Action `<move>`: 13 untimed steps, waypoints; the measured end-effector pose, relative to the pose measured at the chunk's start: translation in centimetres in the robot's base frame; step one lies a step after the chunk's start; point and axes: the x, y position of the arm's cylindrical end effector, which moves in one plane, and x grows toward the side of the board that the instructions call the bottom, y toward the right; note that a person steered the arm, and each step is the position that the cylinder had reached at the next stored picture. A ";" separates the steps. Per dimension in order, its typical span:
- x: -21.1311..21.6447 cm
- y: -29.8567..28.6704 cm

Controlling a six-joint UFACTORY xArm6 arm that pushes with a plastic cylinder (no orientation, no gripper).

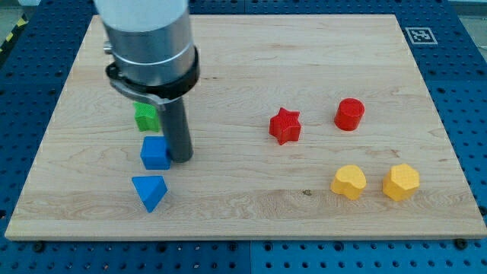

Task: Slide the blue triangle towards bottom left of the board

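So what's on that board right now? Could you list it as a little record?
board: wooden
my tip: just right of the blue cube, above-right of the blue triangle
green block: behind the rod, partly hidden
red star
red cylinder
yellow heart
yellow hexagon
blue triangle's place: lower left

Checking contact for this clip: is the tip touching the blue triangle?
No: my tip stands beside the blue cube, on its right in the view, while the blue triangle lies apart, lower down.
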 end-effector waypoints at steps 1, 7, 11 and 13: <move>0.0 -1.0; 2.3 5.7; 6.6 4.4; 6.6 2.6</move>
